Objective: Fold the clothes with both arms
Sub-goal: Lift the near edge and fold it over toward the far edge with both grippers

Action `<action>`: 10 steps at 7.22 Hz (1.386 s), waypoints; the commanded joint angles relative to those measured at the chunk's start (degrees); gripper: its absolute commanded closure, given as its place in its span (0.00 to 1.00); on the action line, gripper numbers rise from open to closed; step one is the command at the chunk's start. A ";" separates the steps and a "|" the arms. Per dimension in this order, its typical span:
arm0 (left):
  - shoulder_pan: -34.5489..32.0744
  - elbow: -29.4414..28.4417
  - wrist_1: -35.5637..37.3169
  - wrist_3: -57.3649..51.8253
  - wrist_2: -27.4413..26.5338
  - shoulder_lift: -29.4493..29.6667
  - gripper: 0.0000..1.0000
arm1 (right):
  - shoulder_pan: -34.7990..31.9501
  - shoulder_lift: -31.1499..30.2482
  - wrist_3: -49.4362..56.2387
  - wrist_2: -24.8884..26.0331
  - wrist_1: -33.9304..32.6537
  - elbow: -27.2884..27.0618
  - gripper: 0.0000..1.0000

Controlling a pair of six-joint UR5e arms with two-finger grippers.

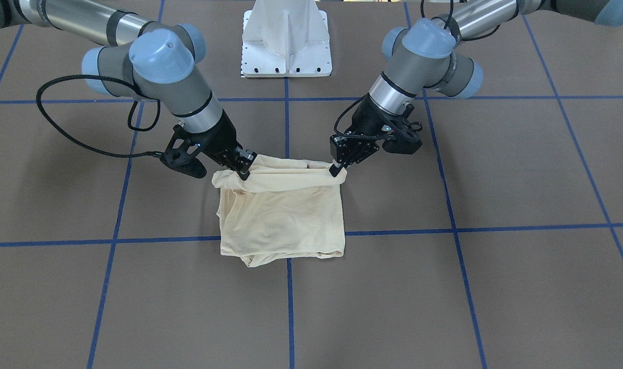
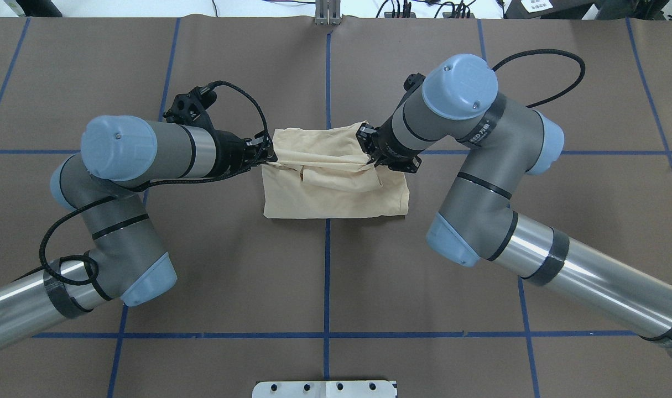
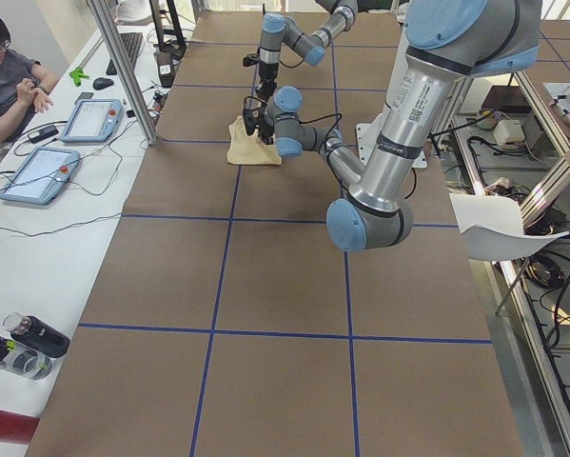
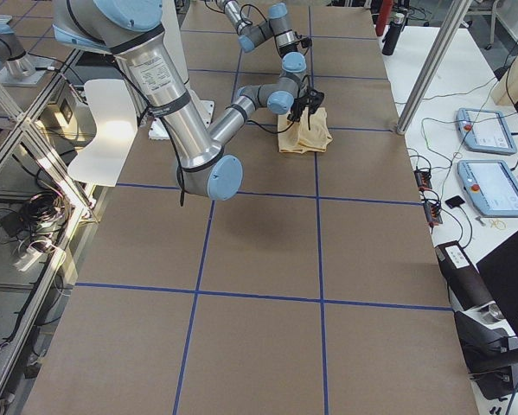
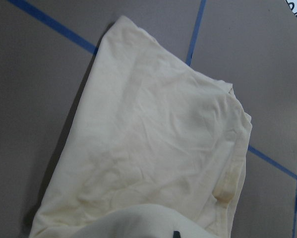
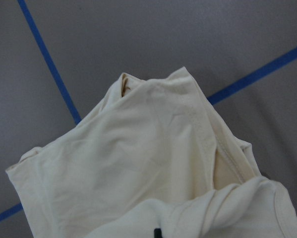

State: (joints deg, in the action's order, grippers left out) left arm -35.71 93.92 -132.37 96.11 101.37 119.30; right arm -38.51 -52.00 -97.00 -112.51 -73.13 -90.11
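Observation:
The cream-yellow T-shirt (image 1: 283, 215) lies folded into a small rectangle on the brown table (image 1: 444, 287), near the middle. Its print and neck label are hidden. My left gripper (image 1: 337, 170) is shut on one upper corner of the shirt's edge nearest the robot. My right gripper (image 1: 243, 169) is shut on the other corner. Between them the edge is raised and stretched into a band. In the overhead view the shirt (image 2: 336, 190) sits between the left gripper (image 2: 269, 157) and the right gripper (image 2: 371, 156). Both wrist views show the shirt below (image 5: 153, 148) (image 6: 138, 168).
The white pedestal base (image 1: 286, 41) stands at the robot's edge of the table. Blue tape lines (image 1: 289, 307) form a grid on the table. An operator (image 3: 13, 81) sits at a side bench with tablets (image 3: 92, 119) and bottles (image 3: 37, 335).

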 commanded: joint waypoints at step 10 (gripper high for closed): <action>-1.11 -15.61 -5.79 -0.04 -0.56 7.35 1.00 | -1.66 7.53 0.93 1.95 0.44 12.49 1.00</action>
State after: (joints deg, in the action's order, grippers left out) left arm -36.69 78.97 -138.16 96.05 100.86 126.22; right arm -40.10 -45.34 -96.07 -110.57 -72.96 -79.46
